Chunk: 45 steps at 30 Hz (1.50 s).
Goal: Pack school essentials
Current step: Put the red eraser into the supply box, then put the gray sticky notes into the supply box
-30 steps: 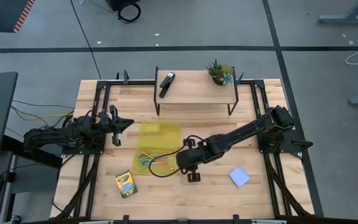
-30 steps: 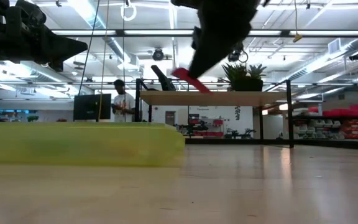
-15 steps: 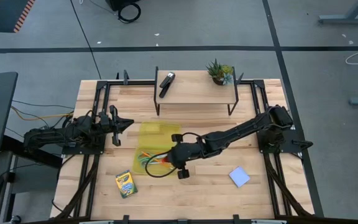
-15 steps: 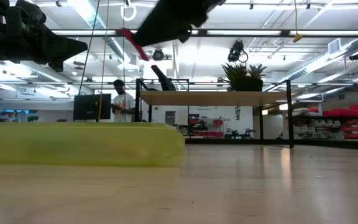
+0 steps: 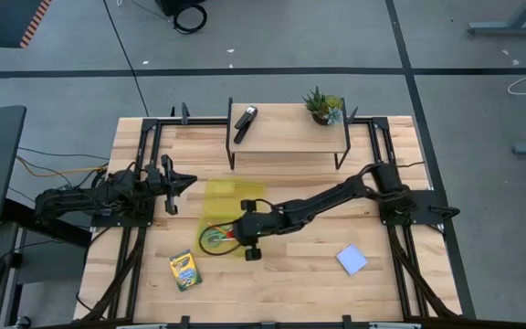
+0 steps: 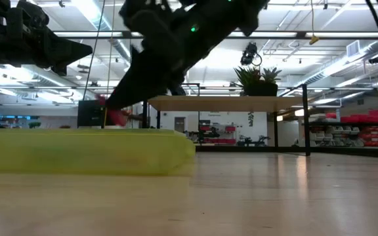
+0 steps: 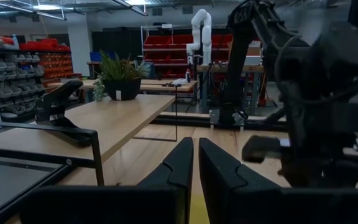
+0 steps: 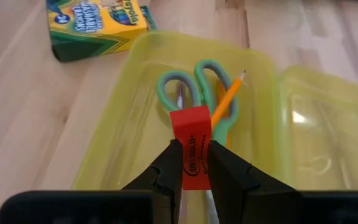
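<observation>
Red piece [image 8: 191, 144] is the item in hand — right gripper [image 8: 190, 163] has its jaws pinching it from both sides, and it hangs over the yellow translucent case [image 8: 135, 124], above the open tray half. So the step is the drop-off of the small red piece into the case.

Already in the case: green-handled scissors [image 8: 194, 93], plus an orange pencil. From the high view the right gripper [image 5: 245, 230] sits over the end of the case nearest the crayon box [image 5: 185, 270].

Next move, my read: lower a little, spread the jaws, let the piece fall clear of the scissor handles, then lift straight out so the fingers don't drag the tray wall. Risk — the piece lands on the scissor loops and rides high, which could foul the lid later.

Still outside the case: crayon box on the worktop [image 5: 290, 283] just beside the case's near corner, and the pale blue notepad [image 5: 352, 260] well apart from the case on the right arm's side.

Left gripper [image 5: 168, 184] waits off the case's far-left edge, jaws pressed together, holding nothing.

Stapler [image 5: 245, 122] and potted plant [image 5: 321, 105] on the shelf beyond the case — not part of the packing.
</observation>
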Available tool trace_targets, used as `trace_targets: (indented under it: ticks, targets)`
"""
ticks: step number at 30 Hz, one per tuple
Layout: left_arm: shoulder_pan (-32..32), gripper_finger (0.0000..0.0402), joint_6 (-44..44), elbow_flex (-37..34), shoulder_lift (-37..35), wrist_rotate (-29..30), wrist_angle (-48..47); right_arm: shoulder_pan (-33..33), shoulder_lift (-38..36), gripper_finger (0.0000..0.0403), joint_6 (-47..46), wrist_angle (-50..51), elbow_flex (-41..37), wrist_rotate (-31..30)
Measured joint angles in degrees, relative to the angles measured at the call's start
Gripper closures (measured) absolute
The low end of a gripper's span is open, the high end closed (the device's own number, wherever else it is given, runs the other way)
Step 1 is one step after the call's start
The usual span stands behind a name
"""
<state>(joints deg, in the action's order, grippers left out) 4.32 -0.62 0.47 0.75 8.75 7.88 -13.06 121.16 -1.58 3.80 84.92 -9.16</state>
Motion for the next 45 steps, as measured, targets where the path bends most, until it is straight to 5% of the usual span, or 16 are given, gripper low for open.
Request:
trace_targets:
  ticks: [14,28,37,45]
  targets:
    - [0.00,0.0369,0.00,0.00,-0.02,0.01,-0.05,-0.26,12.28,0.0327,-2.70,21.64,22.28,2.23]
    - [0.00,0.0376,0.00,0.00,-0.02,0.01,-0.59,-0.32,11.67,0.0254,-2.82,23.66,22.71,2.23]
    - [0.00,0.0366,0.00,0.00,-0.02,0.00,-0.59,-0.34,11.63,0.0250,-3.14,25.94,24.07,2.23]
    - [0.00,0.0373,0.00,0.00,-0.02,0.00,-0.64,-0.63,11.50,0.0250,-5.76,39.81,32.68,2.48]
